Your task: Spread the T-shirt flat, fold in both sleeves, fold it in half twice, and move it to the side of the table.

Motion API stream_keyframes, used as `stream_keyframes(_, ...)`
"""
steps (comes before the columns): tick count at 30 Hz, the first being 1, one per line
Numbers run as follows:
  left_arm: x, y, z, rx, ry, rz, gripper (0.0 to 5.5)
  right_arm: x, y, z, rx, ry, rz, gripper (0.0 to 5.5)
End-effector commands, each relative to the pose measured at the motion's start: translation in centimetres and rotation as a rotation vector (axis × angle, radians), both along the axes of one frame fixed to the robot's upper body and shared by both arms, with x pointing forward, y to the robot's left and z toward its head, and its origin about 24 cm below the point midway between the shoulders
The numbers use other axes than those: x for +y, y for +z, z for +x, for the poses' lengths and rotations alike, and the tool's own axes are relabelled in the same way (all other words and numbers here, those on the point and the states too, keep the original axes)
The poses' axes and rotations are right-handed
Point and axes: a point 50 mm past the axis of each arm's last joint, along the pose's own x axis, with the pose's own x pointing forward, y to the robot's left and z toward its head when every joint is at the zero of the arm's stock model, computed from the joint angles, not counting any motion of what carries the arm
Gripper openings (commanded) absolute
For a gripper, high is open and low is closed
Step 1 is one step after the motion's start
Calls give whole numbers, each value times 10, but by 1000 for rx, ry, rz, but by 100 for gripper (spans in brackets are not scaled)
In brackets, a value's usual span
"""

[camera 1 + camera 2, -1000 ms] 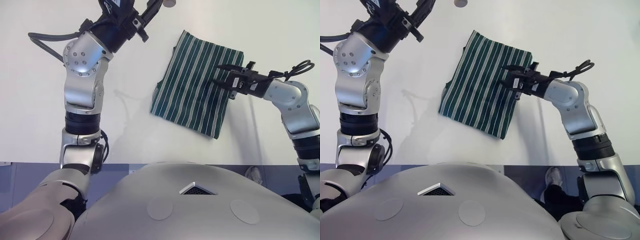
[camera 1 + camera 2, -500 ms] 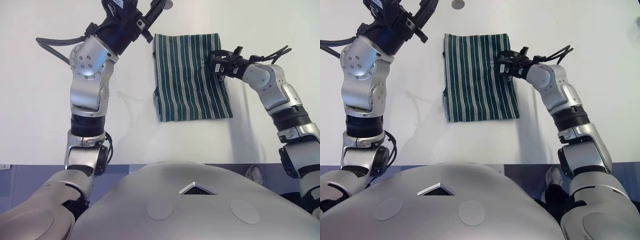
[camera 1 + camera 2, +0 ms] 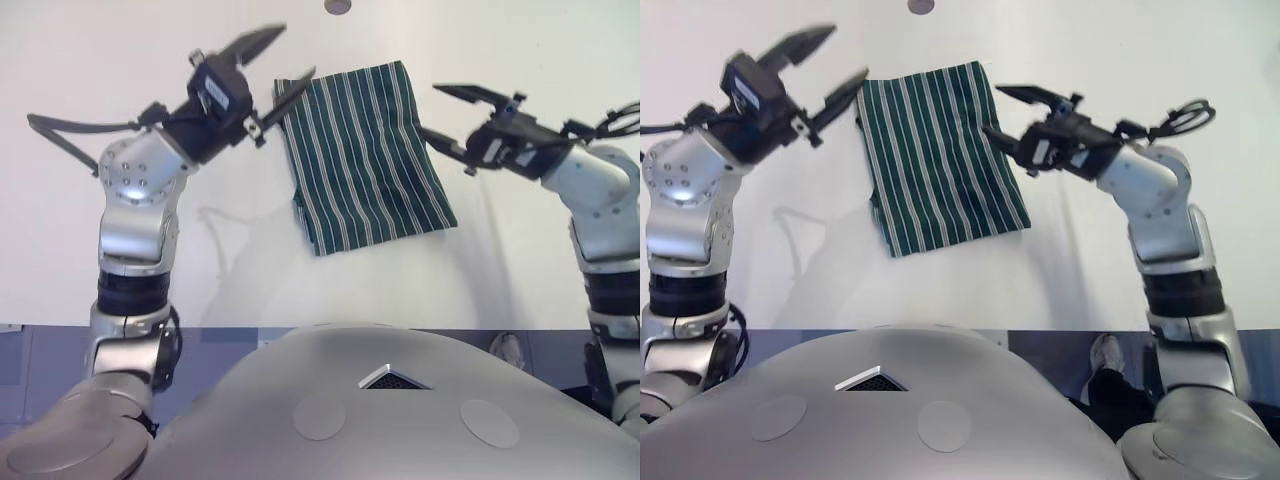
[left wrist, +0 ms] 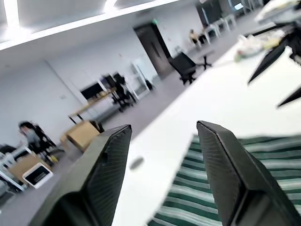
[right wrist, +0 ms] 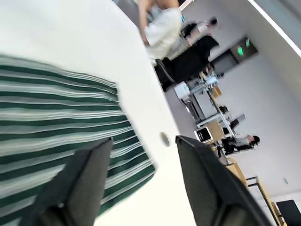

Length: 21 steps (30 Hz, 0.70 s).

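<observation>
The folded T-shirt (image 3: 365, 155), dark green with thin white stripes, lies as a rectangle on the white table (image 3: 520, 260), towards its far side. My left gripper (image 3: 283, 62) hangs open just left of the shirt's far left corner, nothing between its fingers. To the right of the shirt's right edge, my right gripper (image 3: 447, 115) is raised and open, holding nothing. The striped cloth shows below the dark fingers (image 4: 225, 165) in the left wrist view and under the fingers (image 5: 89, 183) in the right wrist view.
A small round grey spot (image 3: 338, 6) sits on the table's far edge behind the shirt. Bare white tabletop stretches left of the left arm, right of the right arm and in front of the shirt. Office furniture stands in the room beyond.
The right gripper let go of the shirt's right edge, opened and drew back to the right. The shirt now lies turned a little. The left gripper swung lower, towards the shirt's left corner.
</observation>
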Motion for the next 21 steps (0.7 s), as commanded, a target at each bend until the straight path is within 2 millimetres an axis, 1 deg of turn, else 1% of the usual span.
stream_keyframes(1,35,-48,-48,-66,-156,356,322,-68,-28,-40,-67,-4,-226,337)
stream_keyframes(2,41,-61,-60,-73,-223,427,338,-79,-32,-46,-73,1,-262,355)
stream_keyframes(3,44,-70,-71,-78,-276,468,359,-86,-35,-48,-73,17,-291,377)
stream_keyframes(5,45,-87,-84,-97,-362,517,407,-88,-45,-53,-61,96,-345,429)
stream_keyframes(6,44,-94,-86,-102,-388,535,429,-87,-51,-53,-53,135,-364,453)
stream_keyframes(9,37,-117,-75,-149,-410,634,474,-74,-69,-46,-45,222,-392,456)
stream_keyframes(11,34,-125,-68,-188,-418,688,474,-64,-74,-41,-61,278,-391,456)
stream_keyframes(13,30,-130,-66,-224,-448,713,474,-57,-77,-38,-74,319,-387,456)
stream_keyframes(17,20,-137,-74,-281,-565,705,474,-49,-82,-36,-83,396,-395,456)
stream_keyframes(21,17,-142,-81,-294,-646,717,474,-44,-85,-29,-87,437,-418,456)
